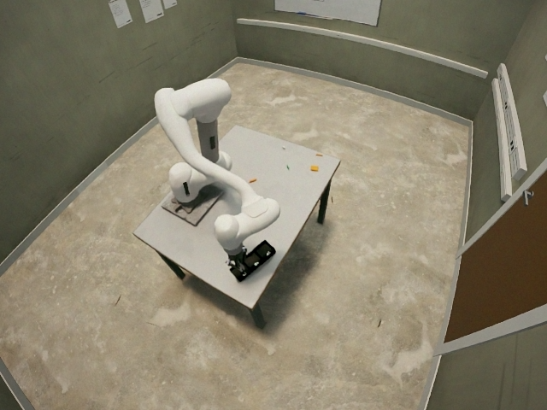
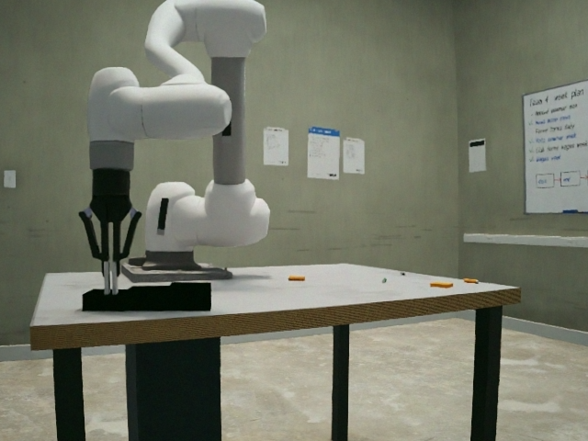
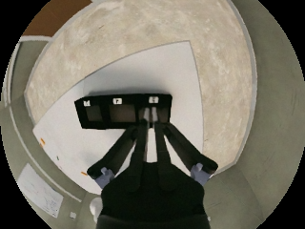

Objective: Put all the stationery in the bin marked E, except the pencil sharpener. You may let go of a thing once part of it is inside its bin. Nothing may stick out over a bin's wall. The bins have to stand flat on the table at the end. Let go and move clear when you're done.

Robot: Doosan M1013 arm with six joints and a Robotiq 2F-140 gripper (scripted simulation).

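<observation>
Tool (image 2: 110, 282) pressed together, tips in bins (image 2: 156, 297), holding nothing visible; orange items (image 2: 441, 285) on counter (image 2: 332, 294) look light, stiff, pinch midway.

Whiteboard (image 2: 555, 147) on right wall, exterior view: heading partly legible, ends "plan"; handwritten lines below too blurred. Wall sheets (image 2: 323, 152) unreadable. Bin (image 3: 122, 110) label tags too small to read.

We find a bare workroom or lab: concrete floor (image 1: 308, 344), green walls, a whiteboard (image 2: 555, 147), posted notices (image 2: 323, 152), one work table (image 2: 265, 313).
</observation>
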